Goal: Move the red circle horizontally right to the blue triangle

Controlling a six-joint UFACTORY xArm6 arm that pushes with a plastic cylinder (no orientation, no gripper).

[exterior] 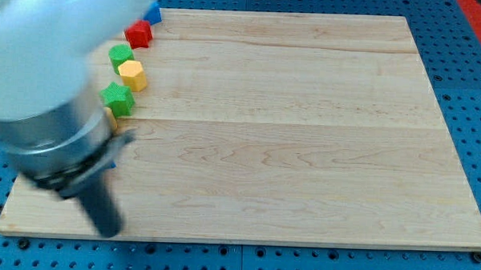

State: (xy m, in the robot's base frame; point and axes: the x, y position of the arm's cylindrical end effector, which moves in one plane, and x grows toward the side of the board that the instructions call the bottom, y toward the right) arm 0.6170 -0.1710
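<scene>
Blocks sit in a column along the board's (304,153) left edge, and the one relation that matters is where the red circle and blue triangle lie from my tip (109,229). That tip is at the view's lower left, near the board's bottom edge, touching no block; being a bare rod, it has nothing to open or close and has hold of nothing. Upward from it runs the column: a green star (117,98), a yellow block (133,73), a second green block (120,56), a red block (139,34) and a blue block (153,13) at the top, partly hidden by the blurred arm (42,72). A sliver of orange and of blue shows beside the arm lower down, too hidden to identify. I cannot tell whether the red block is the circle, nor whether the blue block at the top is the triangle; shapes are too small and blurred. If it is, it lies well up and slightly right of my tip, so I judge the tip must travel up the view and reach the red block's left side before pushing rightward
</scene>
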